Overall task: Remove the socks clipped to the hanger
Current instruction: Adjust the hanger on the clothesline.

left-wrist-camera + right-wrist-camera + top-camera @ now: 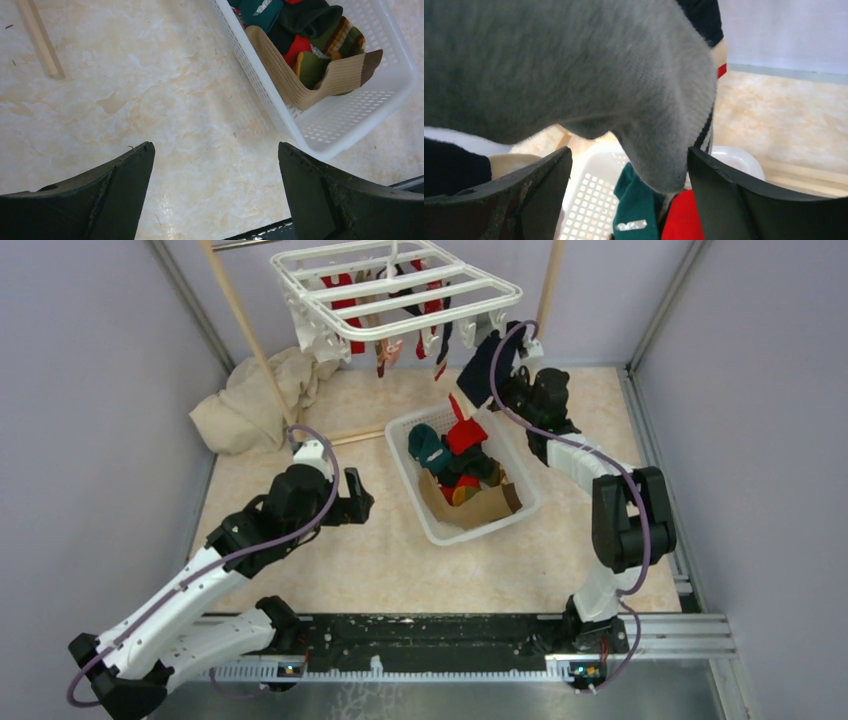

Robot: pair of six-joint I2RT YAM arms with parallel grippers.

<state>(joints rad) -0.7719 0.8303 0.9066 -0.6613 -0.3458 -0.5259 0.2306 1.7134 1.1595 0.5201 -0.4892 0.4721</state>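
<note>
The white hanger (pixel 395 285) hangs at the back with red and dark socks (pixel 345 295) clipped under it. At its right end hangs a dark sock (pixel 485 365); in the right wrist view it is navy with a cream and red end, behind a grey sock. My right gripper (pixel 512 380) is raised to it and open (pixel 629 165). The grey sock's tip hangs between the fingers, against the right finger (pixel 724 190), not pinched. My left gripper (pixel 362 502) is open and empty (pixel 215 155), raised over the table, left of the basket.
A white slatted basket (pixel 405 475) with several loose socks stands mid-table, also in the left wrist view (pixel 350 117) and below the right fingers (pixel 589 200). A beige cloth (pixel 250 395) lies back left. Wooden poles (pixel 240 320) hold up the hanger. Walls enclose three sides.
</note>
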